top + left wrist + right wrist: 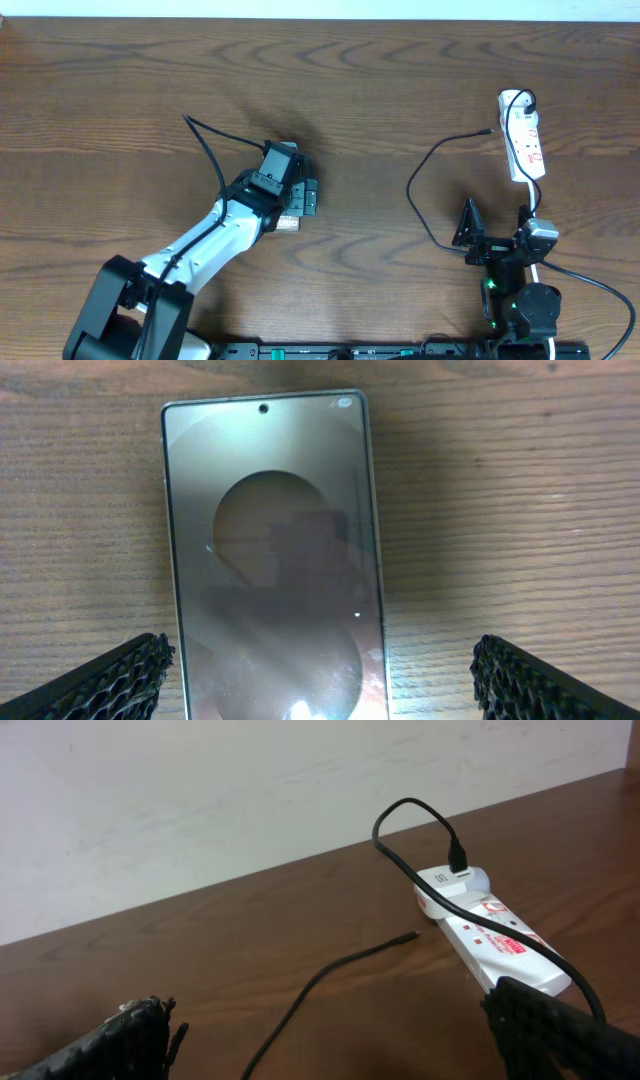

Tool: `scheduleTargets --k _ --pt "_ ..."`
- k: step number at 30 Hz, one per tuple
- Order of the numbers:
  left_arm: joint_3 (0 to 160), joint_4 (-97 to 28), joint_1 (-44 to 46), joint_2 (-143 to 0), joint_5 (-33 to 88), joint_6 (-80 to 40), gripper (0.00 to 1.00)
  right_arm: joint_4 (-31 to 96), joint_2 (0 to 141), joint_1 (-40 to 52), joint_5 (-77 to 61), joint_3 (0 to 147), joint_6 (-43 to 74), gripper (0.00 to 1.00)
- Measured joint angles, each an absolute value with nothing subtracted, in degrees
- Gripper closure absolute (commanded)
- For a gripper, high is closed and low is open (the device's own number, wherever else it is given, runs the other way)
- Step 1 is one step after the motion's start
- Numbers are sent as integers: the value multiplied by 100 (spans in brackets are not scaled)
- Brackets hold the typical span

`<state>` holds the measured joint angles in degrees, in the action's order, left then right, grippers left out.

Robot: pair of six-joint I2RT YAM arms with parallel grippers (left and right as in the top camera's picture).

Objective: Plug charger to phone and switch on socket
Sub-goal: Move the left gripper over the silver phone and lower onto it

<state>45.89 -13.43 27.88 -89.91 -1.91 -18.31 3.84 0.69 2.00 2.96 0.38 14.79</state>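
Observation:
The phone (275,560) lies flat on the wooden table, with a glossy brownish screen and a pale oval. My left gripper (320,665) is open just above its lower end, one finger on each side and not touching it. In the overhead view the left gripper (293,192) hides most of the phone. The white socket strip (522,135) lies at the far right and also shows in the right wrist view (490,935). The black charger cable (415,190) is plugged into the strip's far end and loops left. Its metal-tipped connector (410,936) lies loose on the table. My right gripper (330,1020) is open and empty near the cable.
The strip's white cord (540,262) runs to the front past the right arm. The right gripper (497,228) sits well above the table. A pale wall (250,790) stands behind the table. Bare wood (380,90) lies between phone and strip.

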Motion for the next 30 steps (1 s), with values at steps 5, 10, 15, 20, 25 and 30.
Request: scheduleTargets --k 5,10,15,20,25,30 --pt "4589 -1343 2788 -9161 -399 -1844 2 384 69 200 294 38 1479 1" --pt "4589 -1341 2788 -9185 -537 -1844 2 384 69 200 294 38 1479 1" --pt "4589 -1308 2788 -9225 -598 -1844 2 384 69 200 296 38 1479 1" --pt "4589 -1219 2788 -9511 -617 -1957 2 384 69 200 296 38 1479 1" --pt "4652 -1081 2788 -9780 -650 -2097 2 384 69 200 294 38 1479 1" --pt "4740 -1039 2788 -9880 -685 -2121 3 384 69 200 294 38 1479 1"
